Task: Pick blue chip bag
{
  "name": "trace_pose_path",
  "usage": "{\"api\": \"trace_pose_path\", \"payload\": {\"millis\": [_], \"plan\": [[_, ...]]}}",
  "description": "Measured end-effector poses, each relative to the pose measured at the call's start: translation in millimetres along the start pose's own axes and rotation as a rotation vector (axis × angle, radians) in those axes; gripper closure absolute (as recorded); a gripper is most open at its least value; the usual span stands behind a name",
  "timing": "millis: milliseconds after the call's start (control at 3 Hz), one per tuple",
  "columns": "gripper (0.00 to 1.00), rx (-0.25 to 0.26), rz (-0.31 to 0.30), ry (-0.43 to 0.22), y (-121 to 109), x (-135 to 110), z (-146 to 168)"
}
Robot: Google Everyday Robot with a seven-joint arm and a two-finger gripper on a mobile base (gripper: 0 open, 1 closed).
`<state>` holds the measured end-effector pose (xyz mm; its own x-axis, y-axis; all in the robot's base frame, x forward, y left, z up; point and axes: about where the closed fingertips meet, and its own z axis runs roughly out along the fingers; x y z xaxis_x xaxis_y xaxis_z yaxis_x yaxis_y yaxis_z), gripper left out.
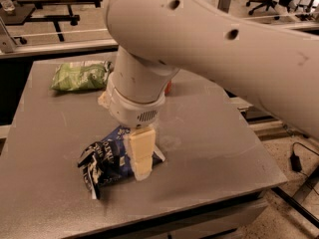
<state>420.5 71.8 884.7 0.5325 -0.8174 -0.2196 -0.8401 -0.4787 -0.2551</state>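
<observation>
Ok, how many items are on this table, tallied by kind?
Snack bags: 2, the blue chip bag and the green snack bag.
Red object, mostly hidden behind the arm: 1.
Total: 3.
The gripper is above the blue chip bag's right side.
</observation>
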Motion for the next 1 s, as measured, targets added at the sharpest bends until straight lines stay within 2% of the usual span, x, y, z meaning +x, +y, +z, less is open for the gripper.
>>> {"api": "trace_pose_path", "payload": {"millis": [333, 667, 1000], "plan": [[0.0, -0.049, -0.041, 0.027, 2, 11, 25], [0.24, -0.105, -0.051, 0.048, 12, 15, 37], [0.48, -0.136, -0.044, 0.056, 18, 15, 38]]}}
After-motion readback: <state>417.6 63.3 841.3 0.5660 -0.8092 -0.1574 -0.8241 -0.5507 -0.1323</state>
